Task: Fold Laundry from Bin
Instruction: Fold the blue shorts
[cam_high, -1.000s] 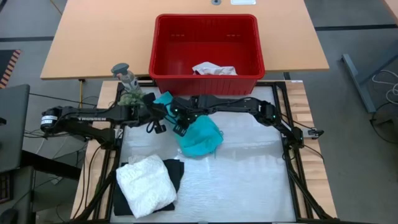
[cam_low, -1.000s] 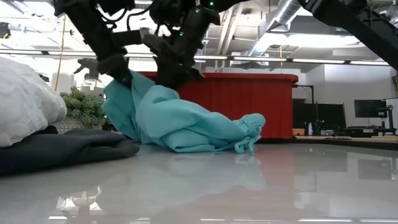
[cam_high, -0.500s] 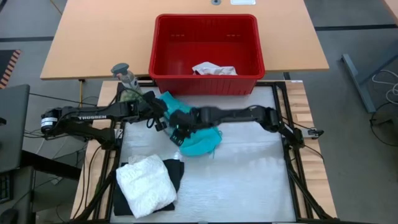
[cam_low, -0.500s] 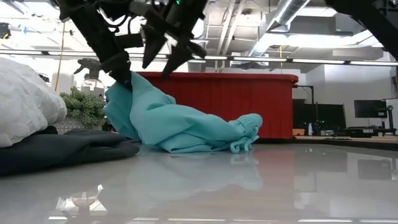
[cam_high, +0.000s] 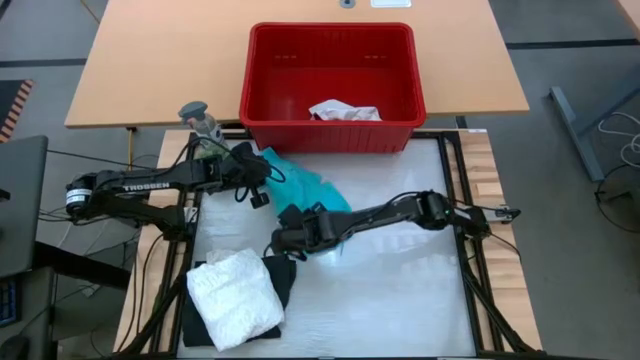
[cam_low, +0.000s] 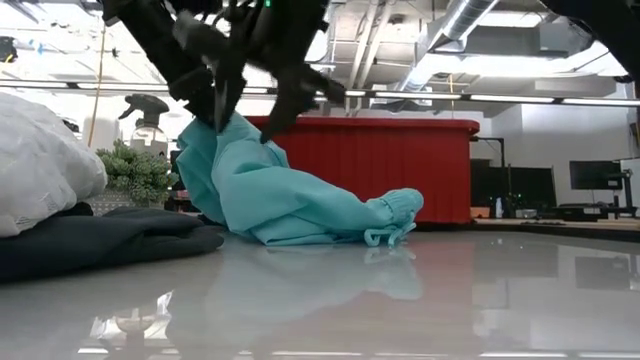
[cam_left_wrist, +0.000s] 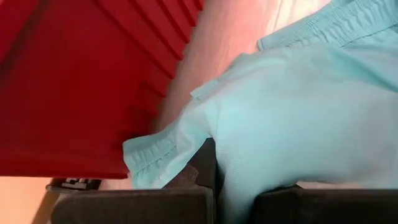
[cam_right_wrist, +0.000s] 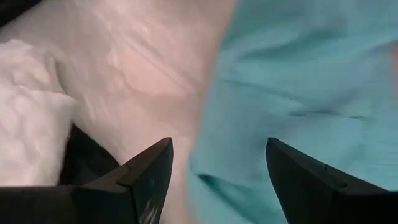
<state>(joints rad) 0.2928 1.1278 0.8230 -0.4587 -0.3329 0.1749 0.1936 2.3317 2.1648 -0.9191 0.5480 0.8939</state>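
Observation:
A teal garment (cam_high: 312, 192) lies crumpled on the white table top in front of the red bin (cam_high: 330, 125). One end of it is raised by my left gripper (cam_high: 258, 178), which is shut on it. My right gripper (cam_high: 283, 240) stands open above the garment's near left edge (cam_right_wrist: 211, 168), fingers pointing down toward the table. A white garment (cam_high: 345, 110) rests on the bin's floor. A folded white garment (cam_high: 235, 295) lies on a black one (cam_high: 287, 275) at the near left. My left gripper pinches a bunched edge of the teal garment (cam_left_wrist: 235, 180) between its two fingers, beside a gathered hem (cam_left_wrist: 149, 163). The fingers slant down from the table's left. That end is held up (cam_low: 215, 135); the rest slopes down and lies slack on the table (cam_low: 330, 225).
A spray bottle (cam_high: 200, 118) and a small green plant (cam_high: 210, 152) stand at the far left, by the left arm. The wooden table (cam_high: 150, 70) carries the bin. Bare white surface (cam_high: 400, 290) stretches at the near right.
My right gripper has opened and let go of the teal garment. It has rolled and swung toward the table's near left, toward the folded pile. The garment has settled lower on the table, while its end in my left gripper stays raised.

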